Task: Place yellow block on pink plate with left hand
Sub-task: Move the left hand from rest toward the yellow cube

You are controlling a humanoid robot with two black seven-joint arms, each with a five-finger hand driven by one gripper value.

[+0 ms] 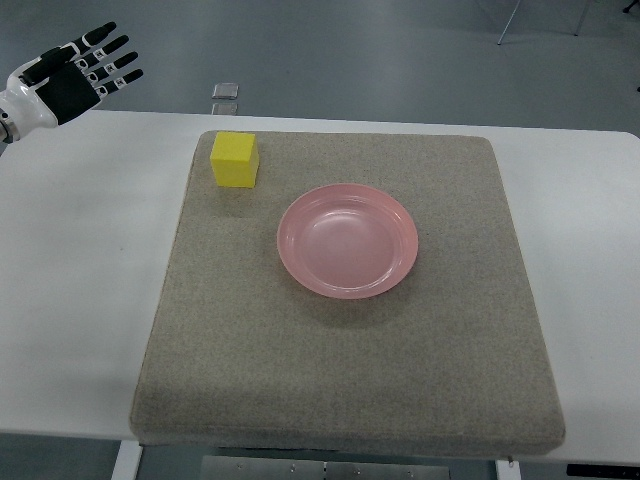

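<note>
Black-and-white fingers point(112, 60) spread apart and gripping nothing, the robot's left hand point(75, 78) hangs over the far left corner of a white table point(80, 260), its wrist running out of the picture at the left edge. The hand is well apart from the yellow block point(235, 160), which sits upright on the far left corner of a grey-brown felt mat point(350, 370) covering most of the tabletop. Nearer the middle of the mat lies the pink plate point(348, 240), round and shallow, with nothing on it; block and plate are near each other but not touching, the block lying beyond and to the left of the plate's rim. Just past the far edge of the table, a small grey object point(226, 91) rests on what looks like the floor, though it is too small to identify. Two thin metal legs point(545, 18) show at the top right over the grey floor point(350, 50).
</note>
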